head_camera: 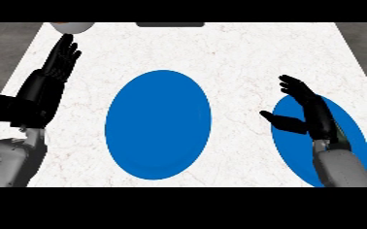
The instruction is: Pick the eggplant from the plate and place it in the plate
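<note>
A large blue plate (158, 124) lies in the middle of the white marble counter. A second blue plate (290, 143) lies at the right, partly cut off by the view's edge. My right hand (314, 114) hovers over this right plate, fingers stretched forward and thumb spread to the left, open and holding nothing. I see no eggplant on either plate; the right hand and forearm hide part of the right plate. My left hand (56, 70) rests open at the left edge, fingers up.
A pale rounded object (72, 26) peeks in at the counter's far left corner, just beyond the left fingertips. A dark flat strip (170, 24) lies at the far edge. Bare marble (240, 63) separates the two plates.
</note>
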`<state>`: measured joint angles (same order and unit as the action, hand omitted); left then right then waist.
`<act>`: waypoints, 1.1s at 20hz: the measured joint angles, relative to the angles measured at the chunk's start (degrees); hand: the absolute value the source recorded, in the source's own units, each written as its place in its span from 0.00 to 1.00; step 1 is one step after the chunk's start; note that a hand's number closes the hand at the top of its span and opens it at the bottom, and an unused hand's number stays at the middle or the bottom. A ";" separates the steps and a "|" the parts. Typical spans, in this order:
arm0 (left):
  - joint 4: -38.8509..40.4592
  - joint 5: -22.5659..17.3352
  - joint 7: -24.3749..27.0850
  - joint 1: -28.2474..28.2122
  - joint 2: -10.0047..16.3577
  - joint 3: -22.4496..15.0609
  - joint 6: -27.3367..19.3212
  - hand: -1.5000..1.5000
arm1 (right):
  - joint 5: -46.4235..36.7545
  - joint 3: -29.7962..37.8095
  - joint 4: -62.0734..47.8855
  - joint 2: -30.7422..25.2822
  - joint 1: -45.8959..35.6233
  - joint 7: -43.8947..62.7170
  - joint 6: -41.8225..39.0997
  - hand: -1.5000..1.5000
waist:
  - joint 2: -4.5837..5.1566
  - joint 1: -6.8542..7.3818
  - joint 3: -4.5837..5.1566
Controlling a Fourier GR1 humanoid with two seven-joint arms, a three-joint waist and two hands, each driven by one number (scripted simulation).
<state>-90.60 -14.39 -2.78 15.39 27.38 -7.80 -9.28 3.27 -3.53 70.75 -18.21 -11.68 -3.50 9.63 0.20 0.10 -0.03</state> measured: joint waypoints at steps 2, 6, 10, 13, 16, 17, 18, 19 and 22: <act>0.16 0.58 -0.51 0.66 -0.43 0.43 0.19 0.50 | -0.18 1.47 1.99 -1.30 0.77 -0.59 0.21 0.00 | -0.11 -0.20 0.01; -0.11 0.52 -0.82 0.08 -0.35 1.54 1.54 0.50 | -2.11 2.72 6.24 -7.14 -0.30 5.29 -1.30 0.00 | -0.25 -0.31 0.05; -0.37 1.29 -1.38 0.17 -0.77 1.10 1.31 0.50 | -4.95 1.16 6.80 -15.49 -3.15 15.83 -7.10 0.00 | -0.32 -0.04 0.17; -0.09 1.05 -1.10 0.33 -0.25 1.68 2.17 0.50 | -5.94 -0.62 6.20 -21.74 -5.38 23.92 -14.08 0.00 | -0.26 0.27 0.24; -0.83 1.13 -1.32 0.01 -0.44 1.39 2.47 0.50 | -4.95 -2.62 5.89 -26.32 -7.82 31.49 -22.58 0.00 | -0.28 0.63 0.23; -0.46 1.43 -1.16 0.05 -0.77 1.33 2.20 0.50 | -4.32 -3.42 6.20 -27.30 -8.51 33.84 -25.39 0.00 | -0.27 0.53 0.23; -0.46 1.38 -0.94 0.08 -0.78 1.46 2.40 0.50 | -3.74 -4.19 5.44 -27.93 -9.50 35.93 -28.07 0.00 | -0.19 0.78 0.23; -0.43 1.42 -0.83 0.07 -0.97 1.46 2.42 0.50 | -3.00 -5.02 4.93 -28.28 -10.47 38.17 -30.70 0.00 | -0.15 0.91 0.22; -0.73 1.18 -1.92 0.74 -0.67 2.14 2.91 0.50 | -0.90 -6.66 4.11 -28.72 -12.10 43.53 -37.23 0.00 | -0.16 0.72 0.15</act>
<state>-91.33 -13.21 -4.70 16.13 26.71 -5.66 -6.36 2.38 -10.19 74.86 -46.94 -23.78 40.03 -27.60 0.04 0.82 0.13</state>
